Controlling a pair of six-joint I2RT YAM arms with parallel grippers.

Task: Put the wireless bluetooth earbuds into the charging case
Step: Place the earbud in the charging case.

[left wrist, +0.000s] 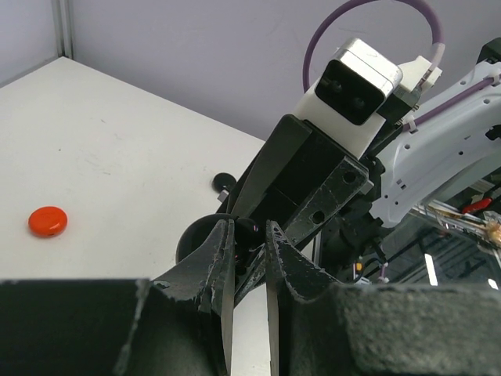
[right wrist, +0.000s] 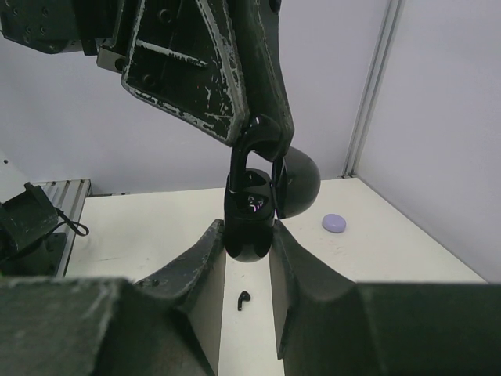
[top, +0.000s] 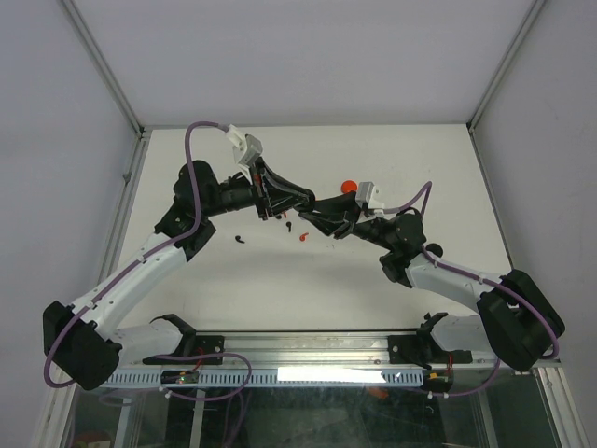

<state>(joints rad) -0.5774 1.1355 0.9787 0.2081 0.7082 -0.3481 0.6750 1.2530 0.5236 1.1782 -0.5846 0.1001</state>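
Open black case (right wrist: 250,233) in right jaws

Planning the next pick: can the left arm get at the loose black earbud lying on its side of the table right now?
Probably not yet. Open table surrounds the black earbud, but the left gripper is shut at the black charging case held by the right gripper.

Case (right wrist: 250,244) btwn L gripper (left wrist: 249,235) and R gripper (right wrist: 248,231), mid-air — earbud (right wrist: 244,298) on table (right wrist: 156,227) beneath; 2nd case (top: 349,186) behind.
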